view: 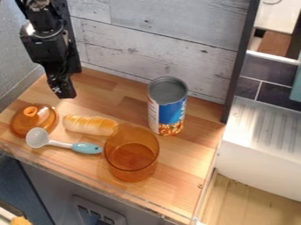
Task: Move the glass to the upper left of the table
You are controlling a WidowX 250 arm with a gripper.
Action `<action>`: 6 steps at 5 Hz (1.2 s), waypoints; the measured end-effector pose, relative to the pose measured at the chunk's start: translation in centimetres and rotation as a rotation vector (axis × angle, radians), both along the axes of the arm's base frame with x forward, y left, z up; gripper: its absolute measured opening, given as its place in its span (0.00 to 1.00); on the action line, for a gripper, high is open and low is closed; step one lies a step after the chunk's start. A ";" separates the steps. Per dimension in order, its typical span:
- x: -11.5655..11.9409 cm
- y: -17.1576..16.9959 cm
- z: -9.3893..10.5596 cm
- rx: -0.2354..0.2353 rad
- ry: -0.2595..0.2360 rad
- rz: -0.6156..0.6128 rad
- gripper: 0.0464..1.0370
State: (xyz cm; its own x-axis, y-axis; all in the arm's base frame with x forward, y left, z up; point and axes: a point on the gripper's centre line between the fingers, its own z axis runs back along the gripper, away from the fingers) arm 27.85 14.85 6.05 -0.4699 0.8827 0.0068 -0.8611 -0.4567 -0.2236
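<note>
Wooden counter point(183, 176) | one each: glass point(131, 156), can point(168, 105), bread point(89, 125), spoon point(60, 144), lid point(36, 122) | fingers point(64, 91): can't tell

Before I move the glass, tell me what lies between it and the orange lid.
In the camera view, the bread roll and the blue-handled spoon lie side by side between the glass and the orange lid.

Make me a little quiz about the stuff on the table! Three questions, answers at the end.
1. True or false: the spoon lies beside the glass, not in it.
2. Which stands closest to the wooden wall?
A) glass
B) can
C) bread
3. Fill in: the bread lies between the glass and the orange ____.

Key: 1 true; 2 B; 3 lid.
</note>
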 end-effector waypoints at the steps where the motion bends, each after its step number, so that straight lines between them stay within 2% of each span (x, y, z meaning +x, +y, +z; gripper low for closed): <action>1: -0.4 -0.2 -0.9 -0.016 0.030 -0.004 0.96; 2: -1.1 -1.5 -1.6 -0.011 0.053 -0.078 0.96; 3: -1.6 -2.1 -1.0 -0.023 0.067 -0.156 0.96; 4: -2.8 -3.1 -0.2 -0.021 0.043 -0.228 0.96; 5: -4.9 -5.1 -0.1 0.007 0.041 -0.333 0.96; 6: -6.4 -6.5 -1.1 0.040 0.063 -0.448 0.96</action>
State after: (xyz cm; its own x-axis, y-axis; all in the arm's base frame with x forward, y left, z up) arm 21.48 8.30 4.95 -0.0395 0.9973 0.0614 -0.9843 -0.0283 -0.1740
